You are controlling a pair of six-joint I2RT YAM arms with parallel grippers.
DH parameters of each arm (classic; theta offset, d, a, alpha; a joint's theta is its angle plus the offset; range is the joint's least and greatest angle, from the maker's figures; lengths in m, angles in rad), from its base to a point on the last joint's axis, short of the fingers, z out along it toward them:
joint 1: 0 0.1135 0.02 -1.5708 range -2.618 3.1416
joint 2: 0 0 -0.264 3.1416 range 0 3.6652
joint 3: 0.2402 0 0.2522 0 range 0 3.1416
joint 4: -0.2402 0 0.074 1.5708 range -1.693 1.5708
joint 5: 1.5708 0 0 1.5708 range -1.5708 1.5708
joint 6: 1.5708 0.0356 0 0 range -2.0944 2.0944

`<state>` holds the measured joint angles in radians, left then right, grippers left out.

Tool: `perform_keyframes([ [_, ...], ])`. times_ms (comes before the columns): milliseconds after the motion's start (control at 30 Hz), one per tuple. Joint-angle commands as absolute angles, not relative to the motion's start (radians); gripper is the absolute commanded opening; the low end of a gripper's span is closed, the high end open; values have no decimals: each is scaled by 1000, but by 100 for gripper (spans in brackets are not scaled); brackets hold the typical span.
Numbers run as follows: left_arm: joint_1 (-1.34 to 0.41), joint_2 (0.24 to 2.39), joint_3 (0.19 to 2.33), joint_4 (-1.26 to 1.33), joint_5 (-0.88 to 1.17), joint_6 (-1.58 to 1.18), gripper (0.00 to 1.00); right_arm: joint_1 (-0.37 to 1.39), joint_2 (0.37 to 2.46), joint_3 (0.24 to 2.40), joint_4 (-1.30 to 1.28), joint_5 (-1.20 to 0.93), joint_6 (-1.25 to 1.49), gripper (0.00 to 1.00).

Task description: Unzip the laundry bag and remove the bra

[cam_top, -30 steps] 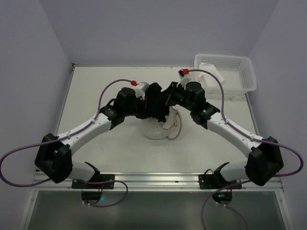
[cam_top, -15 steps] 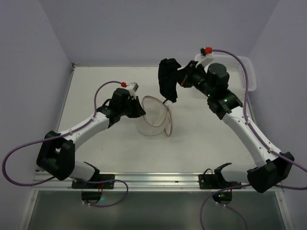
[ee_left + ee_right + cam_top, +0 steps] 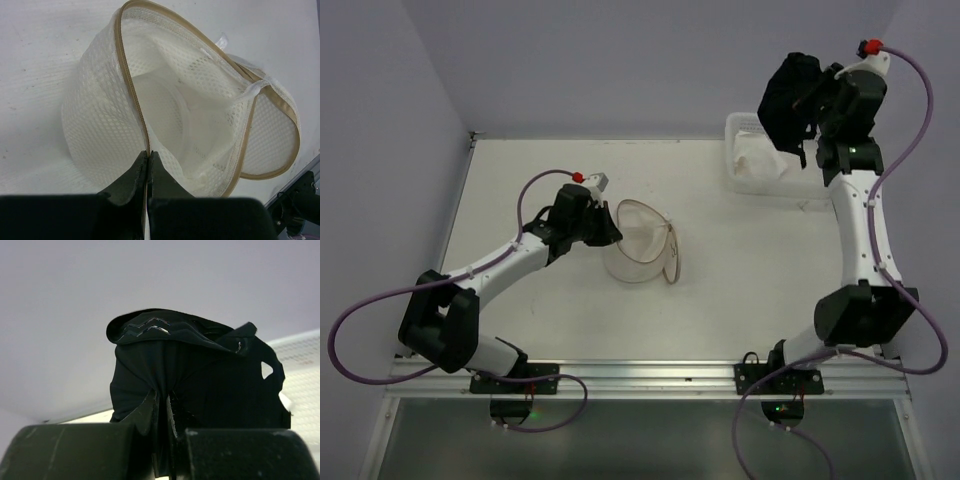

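Top external: finishing removal, gripping bra (image 3: 786,98) in right hand (image 3: 162,412) high near basket (image 3: 732,140), pinching laundry bag (image 3: 638,248) rim with left hand (image 3: 148,161); next likely needing lowering, releasing.

laundry bag (image 3: 100,125) of white see-through mesh cloth, its open weave rough, edged with smooth tan fabric binding. bra (image 3: 200,390) of black matt cloth, smooth, faintly glossy along its top edge. white slotted plastic basket (image 3: 733,128). matt off-white table (image 3: 520,170).
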<state>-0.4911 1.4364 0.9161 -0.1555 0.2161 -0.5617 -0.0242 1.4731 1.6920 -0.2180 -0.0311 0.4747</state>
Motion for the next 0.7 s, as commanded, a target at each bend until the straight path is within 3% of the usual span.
perform_keyframes([
  [0, -482, 1420, 911, -150, 227, -551, 0, -107, 1612, 1759, -207, 26, 502, 0],
  [267, -480, 1408, 904, -173, 232, -554, 0, -195, 1942, 1878, -241, 141, 520, 0],
  [533, -479, 1385, 897, -199, 206, -548, 0, -245, 2103, 1966, -328, 205, 489, 4],
  [600, -479, 1382, 893, -204, 204, -548, 0, -245, 2131, 1996, -380, 230, 491, 15],
  [633, -480, 1382, 891, -207, 204, -549, 0, -244, 2132, 1994, -385, 229, 495, 28],
  [667, -479, 1379, 890, -209, 201, -549, 0, -245, 2129, 1994, -387, 210, 500, 54],
])
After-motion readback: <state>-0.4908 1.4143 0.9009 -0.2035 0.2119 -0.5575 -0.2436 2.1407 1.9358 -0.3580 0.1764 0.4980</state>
